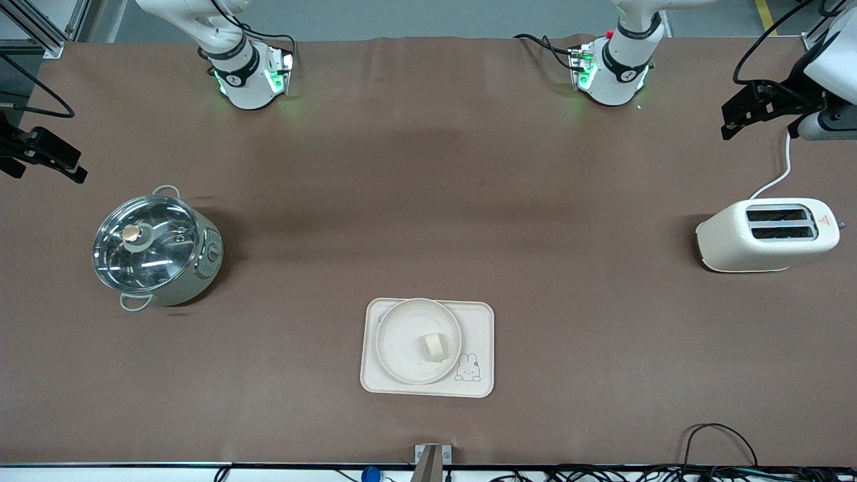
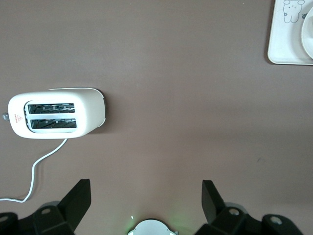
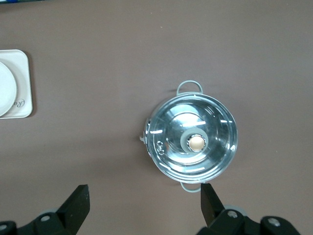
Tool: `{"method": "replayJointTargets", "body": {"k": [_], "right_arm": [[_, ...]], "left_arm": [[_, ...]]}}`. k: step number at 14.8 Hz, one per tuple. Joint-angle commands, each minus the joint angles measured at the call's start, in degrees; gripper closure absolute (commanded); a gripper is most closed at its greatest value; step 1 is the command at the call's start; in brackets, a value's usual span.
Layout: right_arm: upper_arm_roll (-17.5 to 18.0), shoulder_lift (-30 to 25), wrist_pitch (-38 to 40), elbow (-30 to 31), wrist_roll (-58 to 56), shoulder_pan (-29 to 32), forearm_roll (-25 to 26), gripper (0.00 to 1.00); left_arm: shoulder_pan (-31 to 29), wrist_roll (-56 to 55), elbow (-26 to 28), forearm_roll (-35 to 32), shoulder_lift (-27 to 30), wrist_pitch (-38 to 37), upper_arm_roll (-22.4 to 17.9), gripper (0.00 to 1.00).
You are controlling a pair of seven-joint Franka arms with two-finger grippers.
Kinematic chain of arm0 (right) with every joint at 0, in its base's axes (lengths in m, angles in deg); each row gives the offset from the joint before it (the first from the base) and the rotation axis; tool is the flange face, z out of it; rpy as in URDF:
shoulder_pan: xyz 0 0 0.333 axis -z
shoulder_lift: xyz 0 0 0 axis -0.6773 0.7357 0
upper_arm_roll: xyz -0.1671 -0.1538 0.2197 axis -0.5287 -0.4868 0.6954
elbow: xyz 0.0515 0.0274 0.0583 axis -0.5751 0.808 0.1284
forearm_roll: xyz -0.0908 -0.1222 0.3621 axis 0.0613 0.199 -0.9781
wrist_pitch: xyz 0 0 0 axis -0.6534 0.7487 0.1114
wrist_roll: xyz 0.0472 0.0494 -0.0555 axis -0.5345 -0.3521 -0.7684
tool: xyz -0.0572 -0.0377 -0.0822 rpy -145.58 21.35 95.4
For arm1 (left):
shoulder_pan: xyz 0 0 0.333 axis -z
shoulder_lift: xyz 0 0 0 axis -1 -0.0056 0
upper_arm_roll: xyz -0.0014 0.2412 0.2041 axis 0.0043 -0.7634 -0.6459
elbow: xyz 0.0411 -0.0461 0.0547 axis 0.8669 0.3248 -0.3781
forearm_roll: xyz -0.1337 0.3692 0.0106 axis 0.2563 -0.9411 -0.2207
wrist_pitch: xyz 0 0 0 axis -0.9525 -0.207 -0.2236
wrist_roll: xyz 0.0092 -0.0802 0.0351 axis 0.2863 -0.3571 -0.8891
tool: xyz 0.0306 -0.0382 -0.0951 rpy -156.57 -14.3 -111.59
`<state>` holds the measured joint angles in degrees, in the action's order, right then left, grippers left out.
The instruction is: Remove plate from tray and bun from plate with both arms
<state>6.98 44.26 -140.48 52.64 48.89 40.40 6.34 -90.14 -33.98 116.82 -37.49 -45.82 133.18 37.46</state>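
The table is covered in brown. The left arm waits and the right arm is moving, both raised at their own ends of it. The left gripper hangs over the left arm's end of the table, above the toaster; in the left wrist view its fingers stand wide apart with nothing between them. The right gripper hangs over the right arm's end, above the pot; in the right wrist view its fingers are also spread wide and hold nothing.

The pot, steel with a glass lid, stands toward the right arm's end. The white toaster stands toward the left arm's end, its cord running up toward the bases.

The tray lies between them and nearer to the front camera. The plate sits on the tray, toward the right arm's end of it, beside the rabbit drawing. The bun lies on the plate, near the rim closest to the rabbit.
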Motion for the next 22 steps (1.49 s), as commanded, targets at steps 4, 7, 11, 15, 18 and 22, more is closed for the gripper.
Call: {"method": "replayJointTargets", "body": {"k": [4, 7, 11, 15, 18, 22], "right_arm": [[0.06, 7.55, -9.33, 0.96, 3.43, -8.04, -6.49, 0.0], [0.14, 15.36, -17.34, 0.43, 9.76, -13.56, -8.62, 0.0], [0.14, 28.1, -27.8, -3.5, 19.96, -20.78, -11.34, 0.0], [0.14, 42.78, -31.85, -16.67, 22.0, -22.37, -18.27, 0.0], [0.14, 52.8, -37.39, -25.91, 24.19, -22.98, -21.89, 0.0], [0.06, 60.03, -43.63, -29.8, 23.93, -23.69, -21.8, 0.01]], "left_arm": [[-0.51, 1.05, -1.64, -0.06, -1.49, -0.3, 0.23, 0.0], [-0.33, 0.97, -1.64, -0.06, -1.49, -0.3, 0.31, 0.0], [-0.24, 0.79, -1.64, -0.23, -1.58, -0.3, 0.31, 0.0], [-0.24, 0.79, -1.73, -0.24, -1.75, -0.3, 0.31, 0.0], [-0.33, 0.88, -1.73, -0.15, -2.28, -0.21, 0.23, 0.0], [-0.07, 0.97, -1.73, 0.11, -2.37, -0.29, 0.31, 0.0]]}}
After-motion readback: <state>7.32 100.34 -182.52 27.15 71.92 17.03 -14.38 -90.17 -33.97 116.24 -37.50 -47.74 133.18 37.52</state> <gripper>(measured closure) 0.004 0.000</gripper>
